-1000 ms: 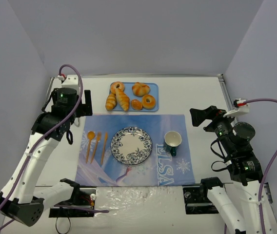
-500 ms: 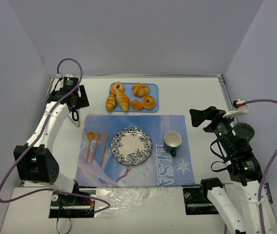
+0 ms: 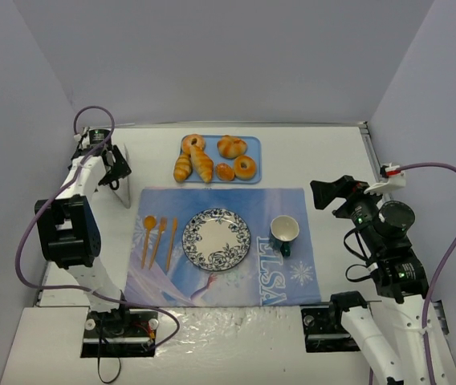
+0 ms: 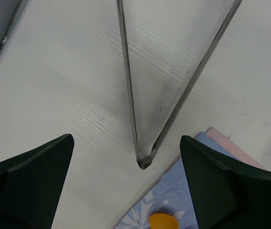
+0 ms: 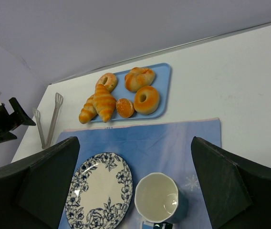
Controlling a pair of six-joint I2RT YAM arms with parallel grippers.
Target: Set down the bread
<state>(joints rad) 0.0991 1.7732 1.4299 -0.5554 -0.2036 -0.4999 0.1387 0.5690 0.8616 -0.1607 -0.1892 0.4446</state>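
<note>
Ridged, tapered golden-brown bread [image 3: 193,166]

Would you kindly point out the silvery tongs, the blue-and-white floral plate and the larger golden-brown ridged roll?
silvery tongs [image 4: 142,161]: left wrist, joined tip.
blue-and-white floral plate [image 3: 217,240]: top external, bare centre.
larger golden-brown ridged roll [image 5: 104,101]: right wrist, middle.

The left arm [image 3: 75,180] has white tube parts and chunky black joints. A long purple cable [image 3: 17,261] runs along it to a black base plate [image 3: 120,330] with little red and yellow bits. The right arm [image 3: 384,241] is mostly round black joints, with a white part near the bottom and tiny green lights. A second purple cable [image 3: 441,165] starts at a red and white plug [image 3: 390,170]. The left gripper [image 4: 126,138] and the right gripper [image 5: 134,140] each have two dark, smooth, pointed fingers.
</note>
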